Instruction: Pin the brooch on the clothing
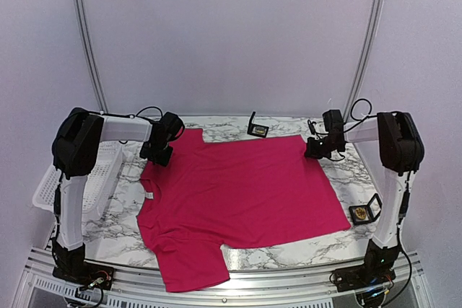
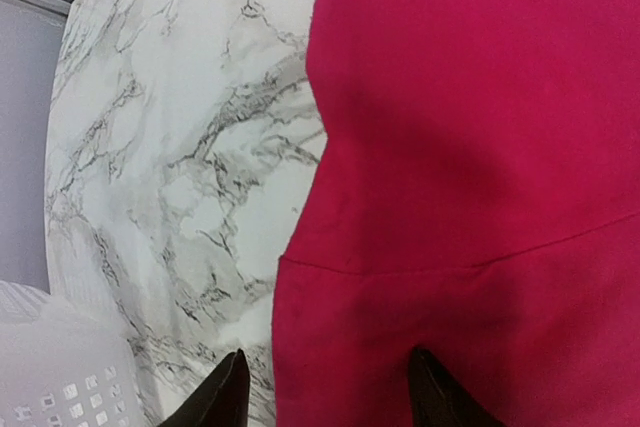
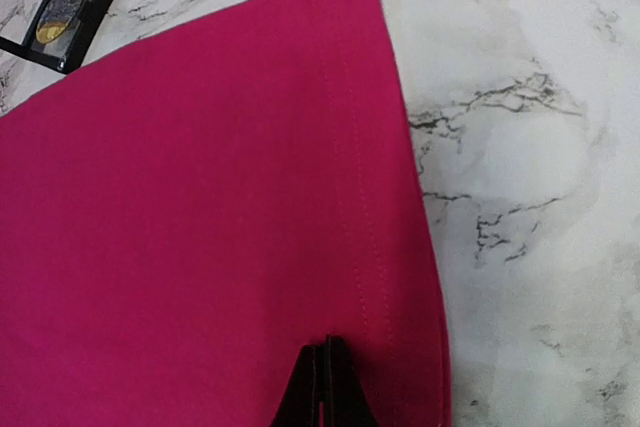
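magenta t-shirt (image 1: 238,192) spread flat mid-table, one gripper at each far corner

the neck points to 9 o'clock and the hem to 3 o'clock. the left gripper (image 2: 330,402) hangs at the shirt's 10 o'clock over the sleeve seam, fingers parted, one above marble table (image 1: 289,254) and one above fabric. the right gripper (image 3: 322,387) sits at the 2 o'clock hem corner, fingers pressed together on the cloth; i cannot tell if fabric is pinched. an open black box (image 1: 258,130) at 12 o'clock holds a gold brooch (image 3: 55,19). a second open box (image 1: 366,210) lies at 4 o'clock, off the hem. a white basket (image 1: 101,171) stands at 9 o'clock.
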You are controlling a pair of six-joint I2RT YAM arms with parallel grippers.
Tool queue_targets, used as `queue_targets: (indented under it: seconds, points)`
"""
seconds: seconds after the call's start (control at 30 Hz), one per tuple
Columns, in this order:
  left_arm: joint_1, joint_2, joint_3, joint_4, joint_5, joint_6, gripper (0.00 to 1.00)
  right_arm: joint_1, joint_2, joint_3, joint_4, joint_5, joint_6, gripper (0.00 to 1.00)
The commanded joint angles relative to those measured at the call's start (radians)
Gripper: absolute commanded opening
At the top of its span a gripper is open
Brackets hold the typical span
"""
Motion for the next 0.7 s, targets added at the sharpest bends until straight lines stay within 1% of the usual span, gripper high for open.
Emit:
queue_targets:
  seconds: [0.0, 0.2, 0.33, 0.5, 0.67]
  points:
    - [0.034, 0.075, 0.042, -0.014, -0.025, 0.039, 0.56, -0.014, 0.064, 0.056, -0.060, 0.088, -0.016, 0.00]
    - [0.046, 0.090, 0.076, -0.013, -0.031, 0.063, 0.56, -0.015, 0.071, 0.122, -0.090, 0.125, -0.033, 0.00]
    - [0.047, 0.065, 0.076, -0.008, -0.040, 0.068, 0.58, -0.010, 0.036, 0.124, -0.093, 0.073, -0.058, 0.00]
    - [0.042, -0.021, 0.084, 0.003, -0.013, 0.105, 0.64, 0.002, -0.059, 0.129, -0.129, 0.074, -0.078, 0.00]
    - [0.016, -0.178, 0.013, 0.026, 0.027, 0.100, 0.66, 0.027, -0.201, 0.071, -0.180, 0.099, -0.067, 0.00]
